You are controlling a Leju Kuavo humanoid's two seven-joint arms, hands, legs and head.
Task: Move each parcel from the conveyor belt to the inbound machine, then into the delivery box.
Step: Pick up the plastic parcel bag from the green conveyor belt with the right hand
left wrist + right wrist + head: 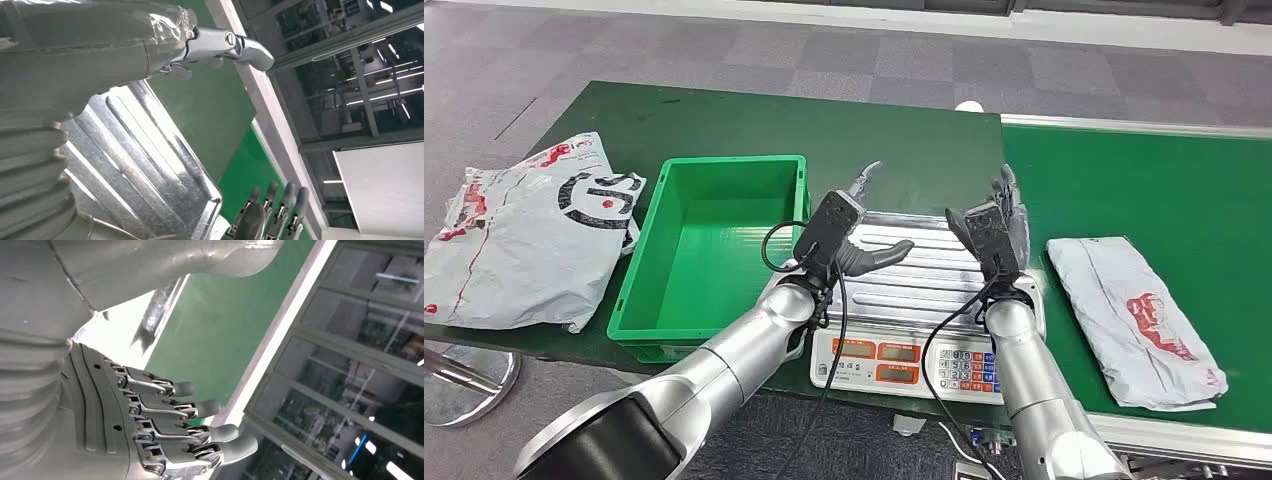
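Note:
A white parcel (pixel 1139 320) with red print lies flat on the bright green conveyor belt (pixel 1144 190) at the right. The inbound machine is a scale with a bare steel platter (pixel 914 280) and a keypad at the table's front. My left hand (pixel 849 235) hovers over the platter's left side with fingers spread and empty. Over the platter's right edge my right hand (pixel 991 228) stands upright, fingers straight and apart, holding nothing. The green delivery box (pixel 639 300) sits empty left of the scale. The left wrist view shows my left hand (pixel 75 55) above the platter (pixel 135 160); the right wrist view shows my right hand (pixel 150 430).
A large white parcel (pixel 519 235) with black and red print lies on the dark green table left of the box, overhanging the left edge. The belt's metal rail (pixel 1124 127) runs along the far side. A round stool base (pixel 469 380) stands on the floor at lower left.

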